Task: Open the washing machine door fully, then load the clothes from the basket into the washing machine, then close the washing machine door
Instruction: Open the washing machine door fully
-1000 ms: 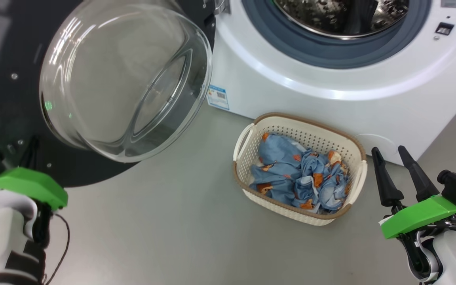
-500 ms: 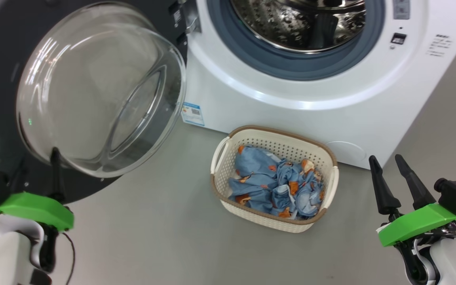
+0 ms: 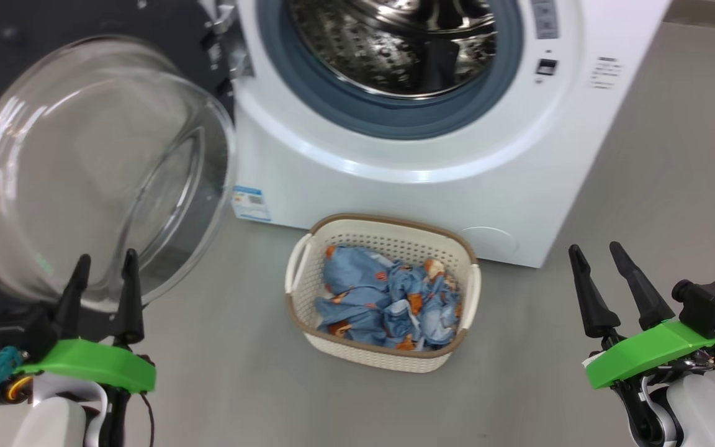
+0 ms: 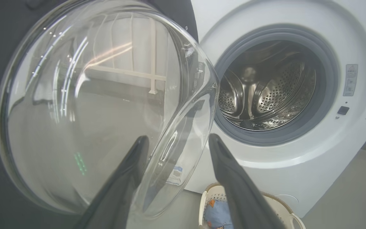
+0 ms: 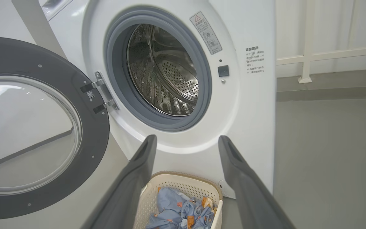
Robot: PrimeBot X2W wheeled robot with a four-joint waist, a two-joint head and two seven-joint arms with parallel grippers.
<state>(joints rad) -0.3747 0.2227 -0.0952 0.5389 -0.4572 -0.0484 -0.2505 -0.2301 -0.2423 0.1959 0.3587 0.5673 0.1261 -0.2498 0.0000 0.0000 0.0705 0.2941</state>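
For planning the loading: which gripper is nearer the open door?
The left gripper: its fingers stand before the glass of the washing machine door; the right gripper is beyond the basket.

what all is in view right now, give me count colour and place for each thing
washing machine: one, white, top centre, standing on the floor
washing machine door: one, black with a clear glass bowl, swung open to the machine's left
drum: one, perforated steel, inside the opening, no clothes seen in it
rubber seal: one, blue-grey, ringing the drum opening
label sticker: one, blue, lower left corner of the machine's front
basket: one, cream with a brown rim, on the floor in front of the machine
clothes: one bundle, light blue with orange-brown print, in the basket
floor: grey
left gripper: one, dark fingers, green mount, lower left, open
right gripper: one, same colours, lower right, open
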